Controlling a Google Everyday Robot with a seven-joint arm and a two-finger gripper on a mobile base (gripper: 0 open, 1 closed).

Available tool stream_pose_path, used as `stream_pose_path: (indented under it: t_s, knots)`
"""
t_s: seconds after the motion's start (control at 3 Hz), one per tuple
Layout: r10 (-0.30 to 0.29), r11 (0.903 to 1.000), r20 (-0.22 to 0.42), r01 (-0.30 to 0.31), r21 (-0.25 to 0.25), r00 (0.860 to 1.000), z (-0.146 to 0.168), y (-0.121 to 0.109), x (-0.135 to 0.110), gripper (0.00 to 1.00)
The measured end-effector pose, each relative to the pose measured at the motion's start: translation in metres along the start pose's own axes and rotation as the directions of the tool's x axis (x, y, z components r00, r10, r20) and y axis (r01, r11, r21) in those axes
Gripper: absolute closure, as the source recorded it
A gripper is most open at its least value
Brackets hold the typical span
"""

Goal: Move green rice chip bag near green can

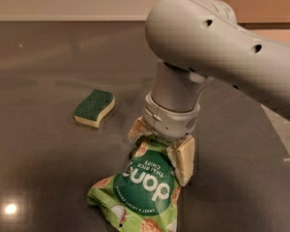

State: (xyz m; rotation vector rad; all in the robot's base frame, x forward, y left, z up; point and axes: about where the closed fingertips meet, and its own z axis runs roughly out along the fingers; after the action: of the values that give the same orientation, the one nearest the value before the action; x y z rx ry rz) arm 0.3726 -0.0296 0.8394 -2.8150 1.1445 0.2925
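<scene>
The green rice chip bag (144,193) lies flat on the dark table (43,57) at the lower middle, its "dang" logo upside down. My gripper (157,156) has come down over the bag's far end. Its cream fingers stand apart, one on the left (135,129) and one on the right (184,161), with the bag's top edge between them. The bag rests on the table. The green can is out of view; the big grey arm hides the table behind it.
A yellow sponge with a green top (93,108) lies on the table to the left of the gripper. The table's right edge (282,134) runs diagonally at the right, with a lighter floor beyond.
</scene>
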Motion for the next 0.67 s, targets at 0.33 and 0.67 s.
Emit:
stream_pose_path:
  t_s: [0.33, 0.67]
  knots:
    - [0.003, 1.0000, -0.021, -0.003, -0.004, 1.000, -0.005, 0.000, 0.005, 0.42]
    - [0.035, 0.9993, -0.060, -0.034, 0.014, 0.998, -0.020, -0.003, 0.017, 0.64]
